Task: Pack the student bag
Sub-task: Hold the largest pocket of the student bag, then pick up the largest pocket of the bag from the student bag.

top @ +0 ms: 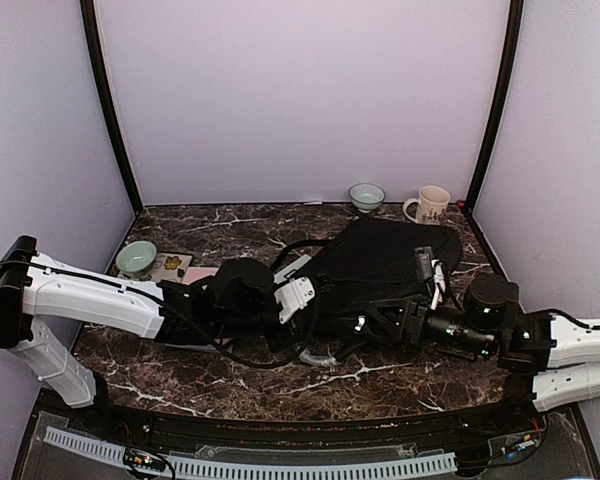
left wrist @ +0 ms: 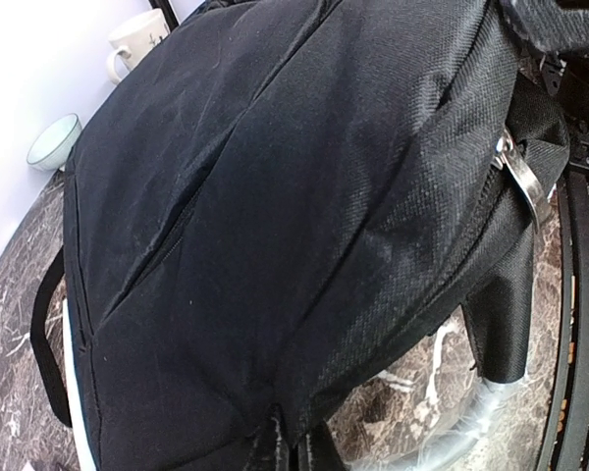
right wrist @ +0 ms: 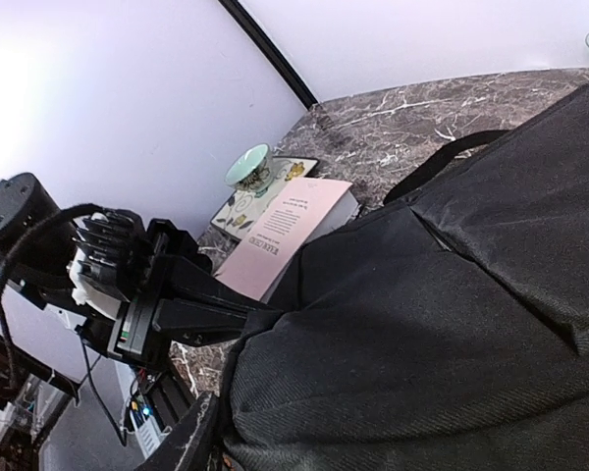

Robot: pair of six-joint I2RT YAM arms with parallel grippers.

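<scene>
The student bag (top: 380,265) lies flat in the middle of the table, large, black and made of fabric. It fills the left wrist view (left wrist: 275,196) and most of the right wrist view (right wrist: 452,324). My left gripper (top: 315,305) is shut on the bag's near left edge, its fingers (left wrist: 296,446) pinching the cloth. From the right wrist view, that gripper (right wrist: 245,312) holds a corner of the bag. My right gripper (top: 368,322) is at the bag's near edge. Only one of its fingers (right wrist: 189,439) shows, beside the fabric, and the bag hides the other.
A pink book (top: 195,275) lies left of the bag beside a patterned card (top: 172,265) and a green bowl (top: 136,257). At the back stand a small bowl (top: 366,196) and a mug (top: 429,204). Clear plastic (top: 320,357) lies at the bag's near edge.
</scene>
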